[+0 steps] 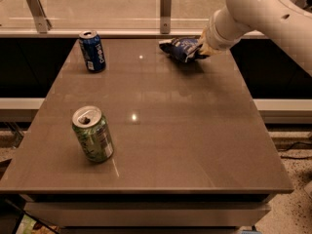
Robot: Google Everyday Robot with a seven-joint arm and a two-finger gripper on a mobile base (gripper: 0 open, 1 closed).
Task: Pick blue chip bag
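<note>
Gripper (199,50) at back-right of counter (195,145), fingers look clenched on right end of blue chip bag (181,48), but hold's only on the slick crinkly foil edge, so bag cld slip out on lift; blue soda can (92,51) well apart.

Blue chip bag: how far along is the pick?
Done: the approach; the claw is at the right end of the blue chip bag, near the far edge of the table. In hand: the grasp, though I cannot tell whether it holds. Left: lifting the bag further, which looks to be just coming up off the table.
</note>
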